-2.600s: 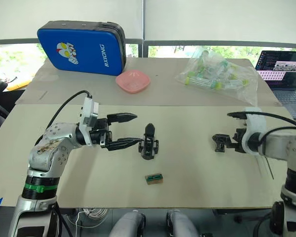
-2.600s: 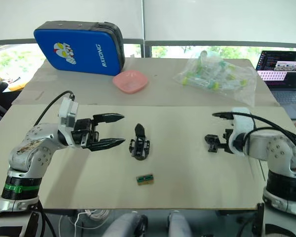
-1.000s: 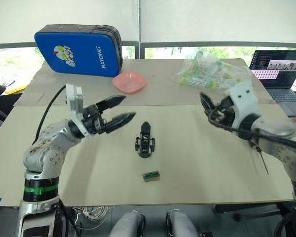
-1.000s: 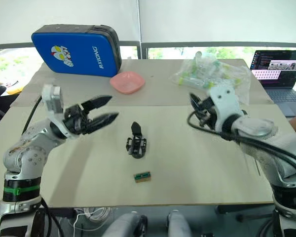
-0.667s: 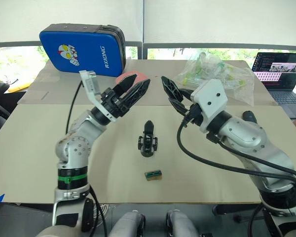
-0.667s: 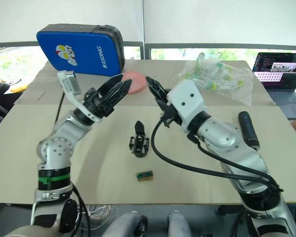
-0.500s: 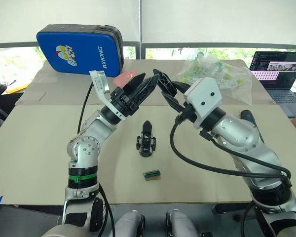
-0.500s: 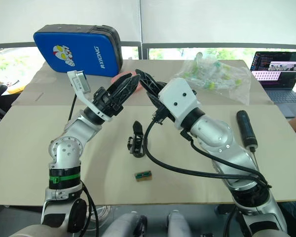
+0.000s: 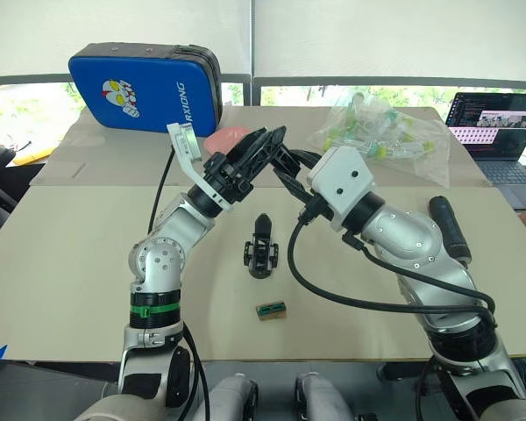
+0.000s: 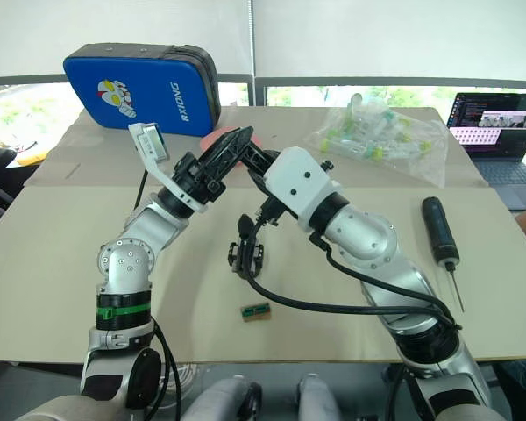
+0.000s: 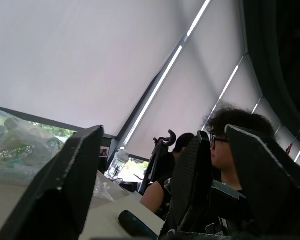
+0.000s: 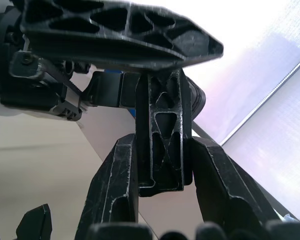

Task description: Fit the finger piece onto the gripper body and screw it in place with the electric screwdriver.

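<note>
Above the table's middle my right gripper point(image 12: 162, 142) is shut on the finger piece point(image 12: 162, 115), a small black latticed wedge. My left gripper point(image 9: 267, 140) meets it there. Its fingers point(image 11: 65, 185) stand apart on either side of the finger piece point(image 11: 190, 185), with a gap on one side. The gripper body point(image 9: 261, 248) stands on the table right under both grippers, its one finger pointing away from me. At the right, the electric screwdriver point(image 10: 440, 230) lies on the table, away from both grippers.
A small green-and-tan block point(image 9: 272, 310) lies near the front edge. At the back are a blue case point(image 9: 145, 77), a pink bowl point(image 9: 223, 136) and a bag of tubes point(image 9: 381, 132). A laptop point(image 9: 495, 118) sits far right. A person point(image 11: 230, 135) sits beyond the table.
Both arms have risen from the sides and come together over the gripper body. The right gripper has brought the finger piece between the left gripper's fingers, which have closed in partway.
</note>
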Robot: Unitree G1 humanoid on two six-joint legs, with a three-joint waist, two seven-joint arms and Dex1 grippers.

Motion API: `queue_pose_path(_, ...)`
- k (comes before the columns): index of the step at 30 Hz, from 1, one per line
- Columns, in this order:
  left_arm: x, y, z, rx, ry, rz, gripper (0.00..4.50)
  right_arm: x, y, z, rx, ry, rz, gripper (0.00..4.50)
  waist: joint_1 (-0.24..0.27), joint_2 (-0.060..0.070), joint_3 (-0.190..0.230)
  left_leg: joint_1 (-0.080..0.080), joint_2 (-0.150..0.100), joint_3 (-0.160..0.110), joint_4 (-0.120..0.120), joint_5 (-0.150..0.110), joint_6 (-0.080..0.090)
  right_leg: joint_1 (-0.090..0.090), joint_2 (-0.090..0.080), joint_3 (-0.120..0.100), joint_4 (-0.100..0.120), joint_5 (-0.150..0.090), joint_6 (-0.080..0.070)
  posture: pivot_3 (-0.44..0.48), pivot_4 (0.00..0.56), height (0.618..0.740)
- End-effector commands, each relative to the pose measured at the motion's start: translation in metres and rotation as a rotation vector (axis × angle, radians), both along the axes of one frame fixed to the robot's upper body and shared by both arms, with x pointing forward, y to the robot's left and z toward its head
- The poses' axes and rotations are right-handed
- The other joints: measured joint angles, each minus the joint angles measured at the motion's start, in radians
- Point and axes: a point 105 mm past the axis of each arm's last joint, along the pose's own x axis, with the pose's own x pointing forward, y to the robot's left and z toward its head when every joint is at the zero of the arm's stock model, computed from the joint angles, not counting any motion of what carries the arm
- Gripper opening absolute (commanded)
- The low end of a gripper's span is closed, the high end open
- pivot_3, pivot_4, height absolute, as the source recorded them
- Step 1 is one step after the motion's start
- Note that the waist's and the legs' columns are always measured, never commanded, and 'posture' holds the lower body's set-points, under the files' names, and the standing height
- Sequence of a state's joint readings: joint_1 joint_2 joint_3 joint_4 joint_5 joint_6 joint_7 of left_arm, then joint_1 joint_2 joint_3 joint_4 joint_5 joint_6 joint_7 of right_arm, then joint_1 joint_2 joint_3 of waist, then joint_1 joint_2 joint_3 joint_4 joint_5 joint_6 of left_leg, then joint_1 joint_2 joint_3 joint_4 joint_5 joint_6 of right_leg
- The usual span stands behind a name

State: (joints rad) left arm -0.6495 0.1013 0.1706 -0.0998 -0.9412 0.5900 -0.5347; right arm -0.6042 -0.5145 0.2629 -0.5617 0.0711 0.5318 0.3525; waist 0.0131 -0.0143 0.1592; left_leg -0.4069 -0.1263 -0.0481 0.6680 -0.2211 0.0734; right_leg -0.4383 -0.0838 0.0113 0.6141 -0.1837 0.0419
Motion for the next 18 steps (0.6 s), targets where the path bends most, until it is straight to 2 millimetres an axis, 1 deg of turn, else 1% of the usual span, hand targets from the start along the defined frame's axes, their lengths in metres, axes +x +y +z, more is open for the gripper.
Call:
queue_pose_path(1, -0.011, -0.003, 0.014, -0.022, -0.067, -0.008, 1.82, -0.006, -0.003, 0.015, 0.021, -0.074, -0.002, 1.12, -0.001, 0.000, 0.000, 0.000, 0.000, 0.000, 0.000, 0.000, 0.000, 0.000, 0.000, 0.000, 0.000, 0.000, 0.000, 0.000, 0.150, 0.740)
queue_pose_path(2, -0.012, -0.002, 0.013, -0.024, -0.068, -0.004, 1.23, -0.005, -0.003, 0.015, 0.022, -0.074, -0.007, 1.12, -0.001, 0.000, 0.000, 0.000, 0.000, 0.000, 0.000, 0.000, 0.000, 0.000, 0.000, 0.000, 0.000, 0.000, 0.000, 0.000, 0.150, 0.740)
queue_pose_path(5, -0.014, 0.001, 0.011, -0.026, -0.069, 0.009, 0.09, -0.004, -0.005, 0.014, 0.020, -0.071, -0.016, 1.12, -0.003, 0.000, 0.000, 0.000, 0.000, 0.000, 0.000, 0.000, 0.000, 0.000, 0.000, 0.000, 0.000, 0.000, 0.000, 0.000, 0.150, 0.740)
queue_pose_path(11, -0.016, 0.011, 0.016, -0.108, -0.074, 0.058, 0.12, -0.004, -0.009, 0.009, 0.047, -0.033, -0.020, 1.12, -0.001, 0.000, 0.000, 0.000, 0.001, 0.000, 0.000, 0.000, -0.001, 0.000, 0.001, 0.001, 0.000, 0.000, -0.001, 0.000, 0.150, 0.740)
queue_pose_path(12, -0.016, 0.012, 0.017, -0.117, -0.072, 0.062, 0.12, -0.004, -0.010, 0.009, 0.051, -0.031, -0.024, 2.16, 0.000, 0.000, 0.000, 0.000, 0.001, 0.000, 0.000, 0.000, -0.001, 0.000, 0.001, 0.001, 0.000, 0.000, -0.001, 0.000, 0.150, 0.740)
queue_pose_path(13, -0.016, 0.014, 0.017, -0.130, -0.070, 0.064, 0.12, -0.004, -0.013, 0.010, 0.046, -0.036, -0.029, 2.43, 0.000, 0.000, 0.000, 0.000, 0.001, 0.000, 0.000, 0.000, -0.001, 0.000, 0.001, 0.001, 0.000, 0.000, -0.001, 0.000, 0.150, 0.740)
queue_pose_path(16, -0.014, 0.022, 0.023, -0.159, -0.073, 0.069, 0.12, -0.006, -0.024, 0.016, 0.027, -0.054, -0.027, 3.61, 0.000, 0.000, 0.000, 0.000, 0.001, 0.000, 0.000, 0.000, -0.001, 0.000, 0.001, 0.001, 0.000, 0.001, -0.001, 0.000, 0.150, 0.740)
queue_pose_path(17, -0.013, 0.023, 0.024, -0.159, -0.074, 0.070, 0.12, -0.007, -0.025, 0.016, 0.020, -0.053, -0.013, 3.88, 0.000, 0.000, 0.000, 0.000, 0.001, 0.000, 0.000, 0.000, -0.001, 0.000, 0.001, 0.000, 0.000, 0.001, -0.001, 0.000, 0.150, 0.740)
queue_pose_path(18, -0.017, 0.028, 0.026, -0.143, -0.092, 0.039, 0.12, -0.015, -0.024, 0.011, -0.021, -0.015, 0.066, 4.24, 0.000, 0.000, 0.000, 0.000, 0.001, 0.000, 0.000, 0.000, -0.001, 0.000, 0.001, 0.000, 0.000, 0.001, -0.001, 0.000, 0.150, 0.740)
